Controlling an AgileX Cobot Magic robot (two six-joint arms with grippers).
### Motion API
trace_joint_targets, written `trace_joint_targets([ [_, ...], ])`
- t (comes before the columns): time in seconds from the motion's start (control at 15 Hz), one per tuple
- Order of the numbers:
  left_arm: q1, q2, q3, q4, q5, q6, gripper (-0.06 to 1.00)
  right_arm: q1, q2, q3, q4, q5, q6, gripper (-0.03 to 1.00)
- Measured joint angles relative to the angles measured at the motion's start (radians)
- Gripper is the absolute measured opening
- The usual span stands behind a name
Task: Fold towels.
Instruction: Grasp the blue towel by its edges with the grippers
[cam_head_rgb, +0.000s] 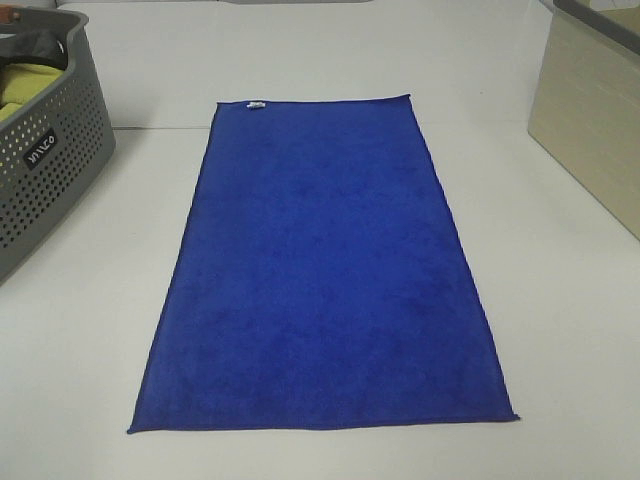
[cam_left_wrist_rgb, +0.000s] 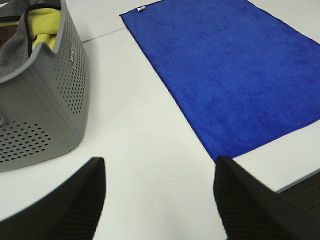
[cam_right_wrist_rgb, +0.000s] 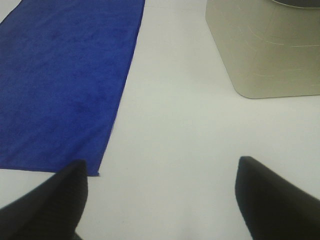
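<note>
Wrist views alone show left fingers (cam_left_wrist_rgb: 65, 200), right fingers (cam_right_wrist_rgb: 275, 200) parted

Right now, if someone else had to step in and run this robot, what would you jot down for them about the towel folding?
The left fingers: open, holding nothing, over bare table beside the blue towel's near left corner.
The right fingers: open, holding nothing, beside its near right corner.
Things: the blue towel lies flat and fully spread, with its white tag on the far edge. A grey basket holding a yellow-green cloth sits to the left, and a beige bin to the right.
Done: the towel is laid out.
Left: every fold; none made yet.
</note>
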Motion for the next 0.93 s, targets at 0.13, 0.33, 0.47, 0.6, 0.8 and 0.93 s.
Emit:
trace_joint_targets([
  [0.13,0.000,0.000,0.000,0.000,0.000,0.000,0.61,0.000,0.000,0.000,0.000,0.000,0.000,0.77],
  [0.33,0.000,0.000,0.000,0.000,0.000,0.000,0.61,0.000,0.000,0.000,0.003,0.000,0.000,0.77],
  [0.47,0.000,0.000,0.000,0.000,0.000,-0.002,0.61,0.000,0.000,0.000,0.004,0.000,0.000,0.77],
  [0.6,0.000,0.000,0.000,0.000,-0.020,-0.043,0.61,0.000,0.000,0.000,0.004,-0.002,0.006,0.77],
  [0.8,0.000,0.016,-0.003,-0.052,-0.216,-0.105,0.61,0.000,0.063,-0.025,0.031,-0.138,0.107,0.75],
  [0.93,0.000,0.092,-0.004,-0.121,-0.381,-0.108,0.61,0.000,0.160,-0.028,0.031,-0.246,0.149,0.75],
])
